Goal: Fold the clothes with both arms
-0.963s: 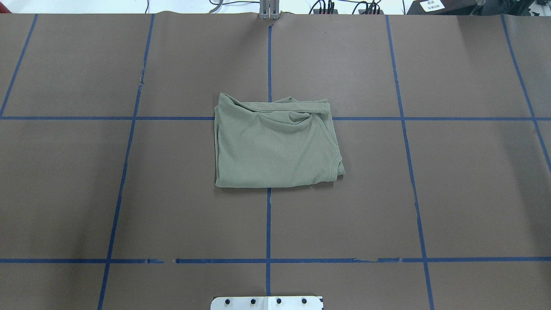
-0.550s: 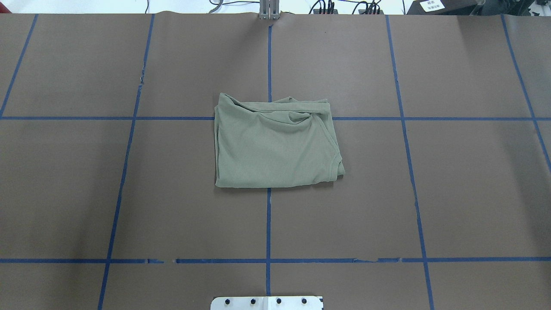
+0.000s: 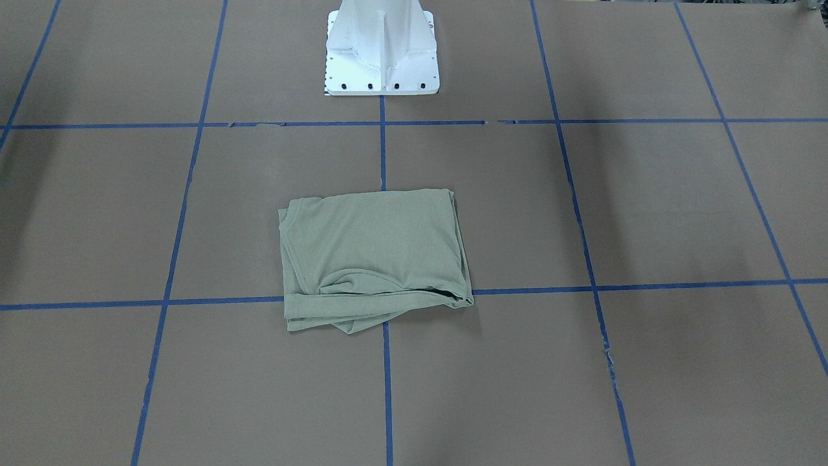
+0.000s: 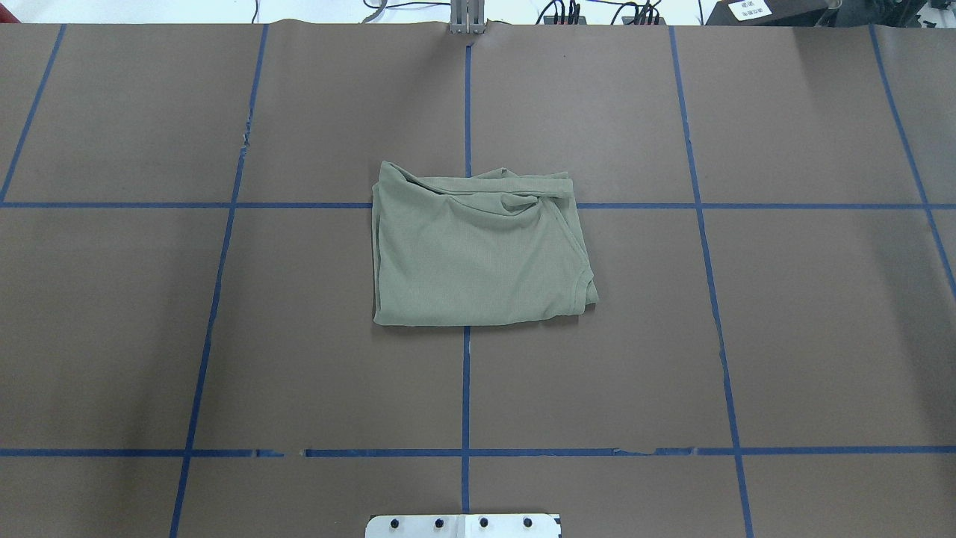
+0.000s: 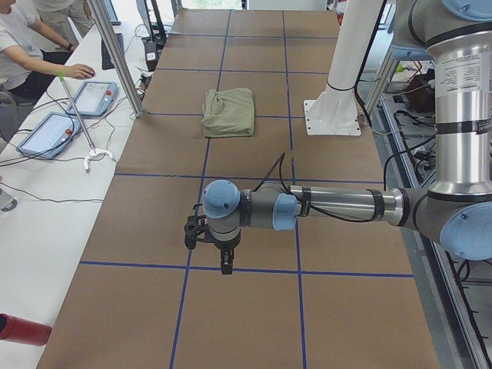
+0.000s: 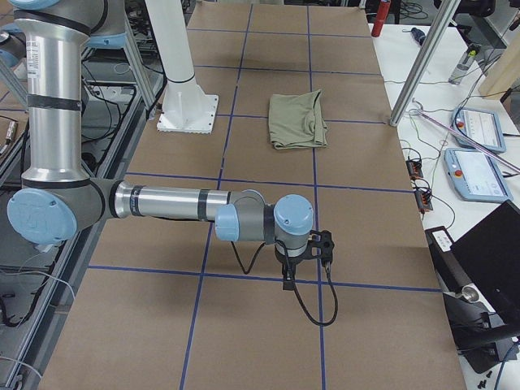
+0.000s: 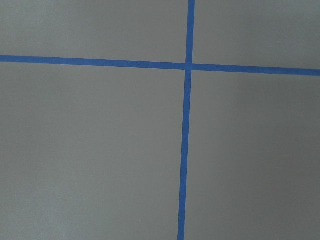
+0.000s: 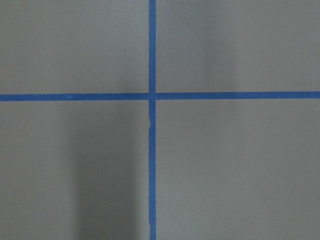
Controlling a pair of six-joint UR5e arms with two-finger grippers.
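- Shirt (image 4: 478,250) lies folded at the middle of the table (image 4: 784,336).
- Left gripper (image 5: 224,265) and right gripper (image 6: 286,280) hang near opposite ends; how wide they stand I cannot tell.
- Folding looks done; at most, smooth the rumpled far edge.

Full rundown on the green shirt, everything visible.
The shirt is a pale sage-green fine knit, folded into a rough rectangle several layers thick. It lies flat on the brown paper cover mid-table, over a crossing of blue tape lines. Its edge nearest the robot is neat; the far edge is bunched and wrinkled. A stitched band curves along its right side in the overhead view. Nothing but the cover touches it.
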